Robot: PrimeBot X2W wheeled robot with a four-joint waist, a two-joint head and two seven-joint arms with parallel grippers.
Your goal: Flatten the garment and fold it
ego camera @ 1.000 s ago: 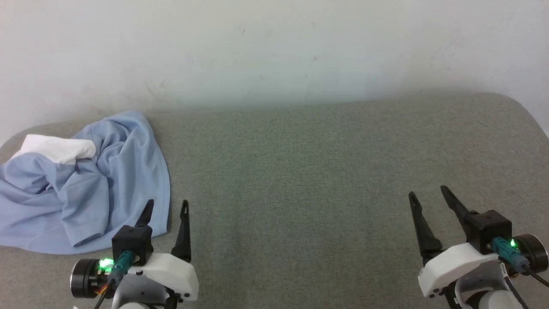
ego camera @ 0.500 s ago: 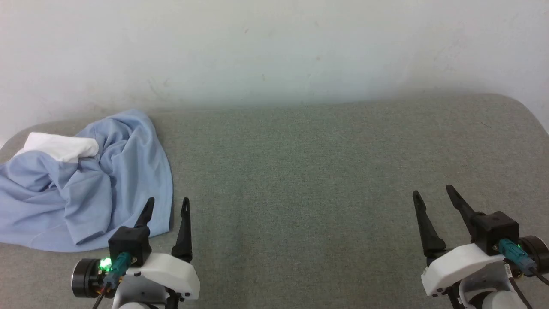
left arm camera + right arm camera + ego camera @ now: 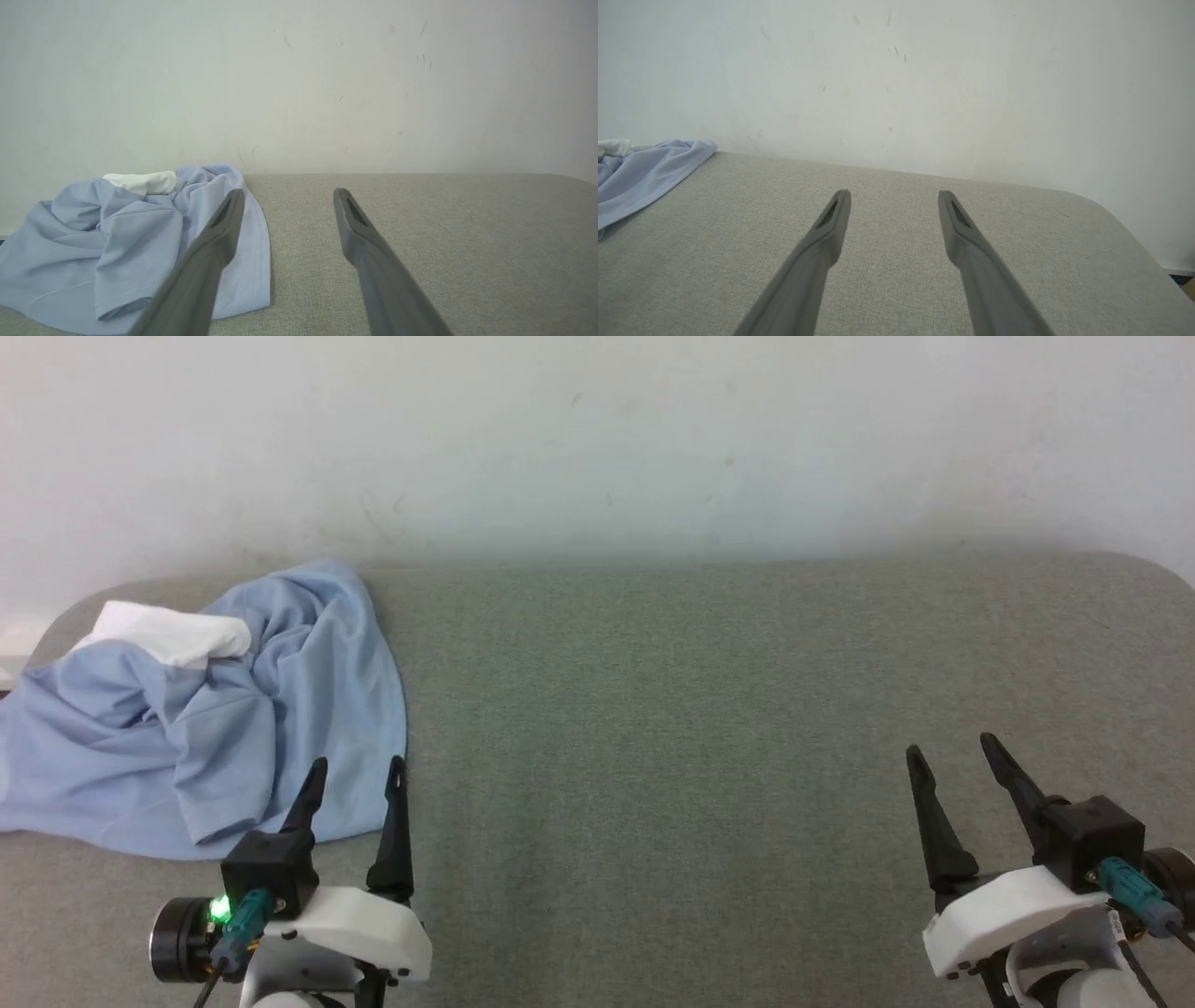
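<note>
The garment [image 3: 205, 709], light blue with a white part on top, lies crumpled at the far left of the grey padded surface; it also shows as the garment [image 3: 131, 233] at lower left and the garment [image 3: 640, 172] at the left edge. My left gripper [image 3: 358, 767] hovers open over the garment's near right hem, holding nothing. In the left wrist view the left gripper [image 3: 288, 192] has one finger in front of the cloth and one over bare surface. My right gripper [image 3: 950, 747] stands open far to the right, seen also as the right gripper [image 3: 894, 192].
The grey padded surface [image 3: 672, 709] runs wide between the garment and my right gripper. A pale wall [image 3: 597, 439] rises right behind it. The surface's rounded right corner [image 3: 1120, 219] drops off toward the floor.
Both grippers opened a little wider. The whole head picture has shifted right and slightly up, so the camera moved; the garment lies as before.
</note>
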